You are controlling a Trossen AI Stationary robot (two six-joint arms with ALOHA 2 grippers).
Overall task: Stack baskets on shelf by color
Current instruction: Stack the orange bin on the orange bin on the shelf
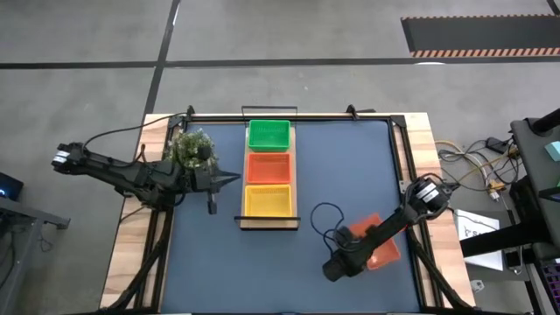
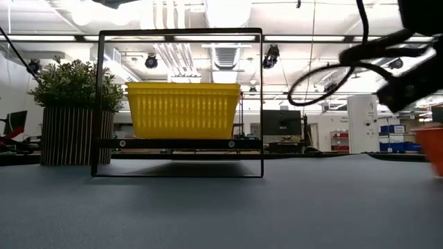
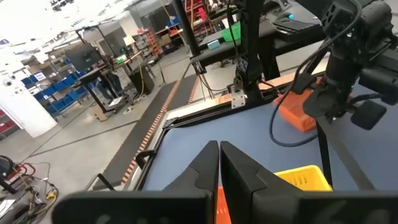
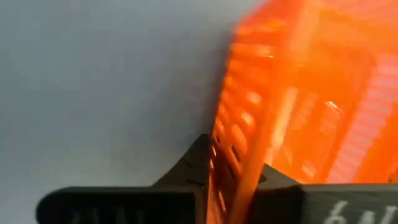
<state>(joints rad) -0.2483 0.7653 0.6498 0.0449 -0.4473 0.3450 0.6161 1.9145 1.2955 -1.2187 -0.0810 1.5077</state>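
The light-wood shelf lies mid-table and carries a green basket, a red-orange basket and a yellow basket in a row. The yellow one faces the low view. My right gripper is at the table's near right, shut on another red-orange basket, which also shows at the low view's edge. My left gripper is shut and empty, just left of the shelf beside the plant. My right gripper holds the red-orange basket by one side wall, just below its rim. One finger is outside the wall and the other is inside the basket. Whether the basket's bottom rests on the table, I cannot tell.
A bushy potted plant stands at the table's far left, close to my left arm; it also shows in the low view. The shelf's black end rails rise above the plank. Bare blue tabletop lies in front of the shelf.
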